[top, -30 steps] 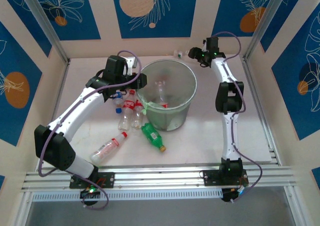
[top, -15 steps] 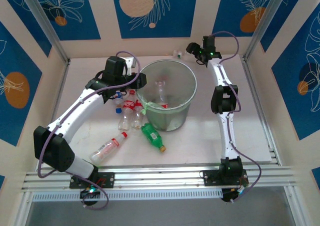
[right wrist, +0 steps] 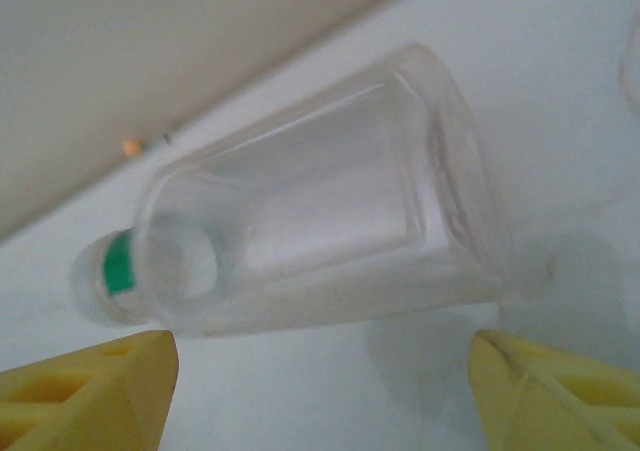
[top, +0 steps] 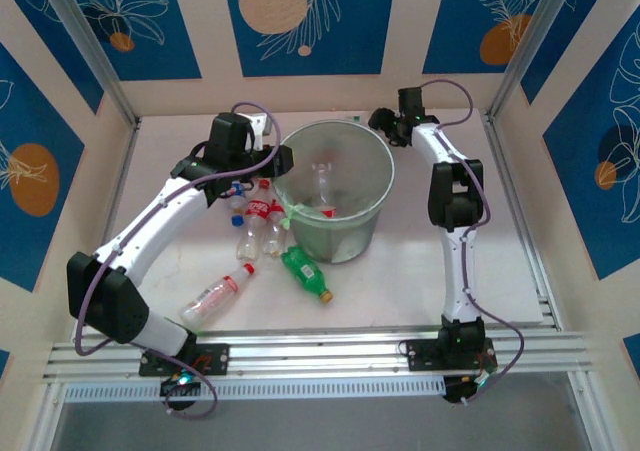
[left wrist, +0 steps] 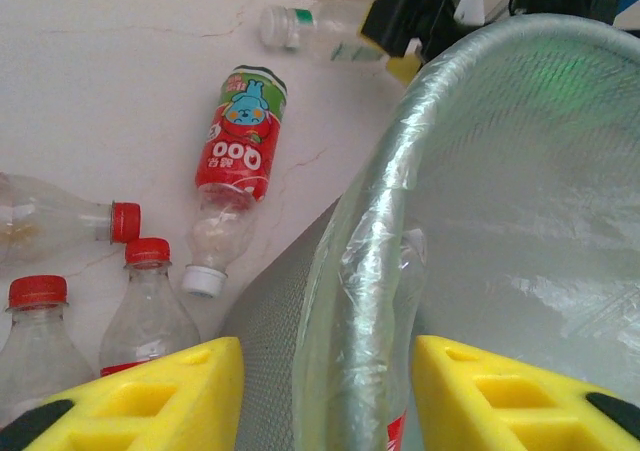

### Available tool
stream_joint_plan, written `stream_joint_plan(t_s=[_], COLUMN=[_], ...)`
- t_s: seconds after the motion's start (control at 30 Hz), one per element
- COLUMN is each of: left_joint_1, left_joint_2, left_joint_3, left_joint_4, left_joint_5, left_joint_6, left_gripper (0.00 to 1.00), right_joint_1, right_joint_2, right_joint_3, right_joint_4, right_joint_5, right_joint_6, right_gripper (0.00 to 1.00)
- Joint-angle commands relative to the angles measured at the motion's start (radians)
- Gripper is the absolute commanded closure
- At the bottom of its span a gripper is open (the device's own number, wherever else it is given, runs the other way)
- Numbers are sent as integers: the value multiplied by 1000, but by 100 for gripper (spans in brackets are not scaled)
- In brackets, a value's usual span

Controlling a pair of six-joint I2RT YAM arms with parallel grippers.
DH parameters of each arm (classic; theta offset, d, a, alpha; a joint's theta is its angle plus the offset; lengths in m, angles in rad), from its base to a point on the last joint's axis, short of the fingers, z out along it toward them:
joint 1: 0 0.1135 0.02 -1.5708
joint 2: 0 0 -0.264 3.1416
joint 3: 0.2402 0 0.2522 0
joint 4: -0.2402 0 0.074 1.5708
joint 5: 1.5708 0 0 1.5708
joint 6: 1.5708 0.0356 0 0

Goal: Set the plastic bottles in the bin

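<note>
Grasp pending on the clear bottle with the green neck ring (right wrist: 300, 231), lying on its side on the table (top: 400, 291) near the far wall (right wrist: 150, 51), just behind the bin (top: 350, 236). Right gripper (right wrist: 320, 396) above it, jaws spread wide to either side, holding nothing. Lower squarely, centre on the straight body rather than the narrowing neck, and close gently to avoid squirting it sideways or crushing it. Lift clear of the rim before swinging over. Left gripper (left wrist: 325, 401) with jaws open astride the bin rim, gripping nothing; mind it on the way in. More bottles (top: 255, 221) on the table left of the bin, some already inside.
</note>
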Motion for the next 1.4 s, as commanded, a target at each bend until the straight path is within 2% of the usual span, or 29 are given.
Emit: stream_joint_plan(t_s=[0.0, 0.13, 0.3, 0.47, 0.63, 0.73, 0.83, 1.23, 1.37], left_joint_1=[0, 1, 3, 5, 4, 5, 6, 6, 6], left_joint_2=[-23, -29, -36, -30, -37, -39, -38, -40, -44], left_joint_3=[-24, -24, -37, -42, -47, -53, -58, -64, -65], left_joint_4=[-25, -27, -12, 3, 13, 22, 26, 38, 40], left_joint_5=[-21, -25, -25, -21, -31, -28, -28, -22, -25], left_joint_6=[3, 7, 0, -12, -16, -20, -20, -26, -32], left_gripper=[52, 52, 52, 52, 52, 52, 52, 52, 51], right_joint_1=[3, 9, 4, -40, -23, -20, -16, 21, 45], right_joint_2=[-156, -343, -350, -168, 33, 163, 236, 78, -10], right_joint_3=[-162, -367, -347, -125, 220, 443, 571, 291, 158], right_joint_4=[87, 150, 104, 89, -87, -224, -315, -233, -147], right_joint_5=[-66, -11, 57, -3, 61, 55, 62, 26, 30], right_joint_6=[12, -31, -116, -90, -154, -179, -195, -222, -194], right_gripper=[23, 23, 21, 21, 18, 18, 18, 18, 17])
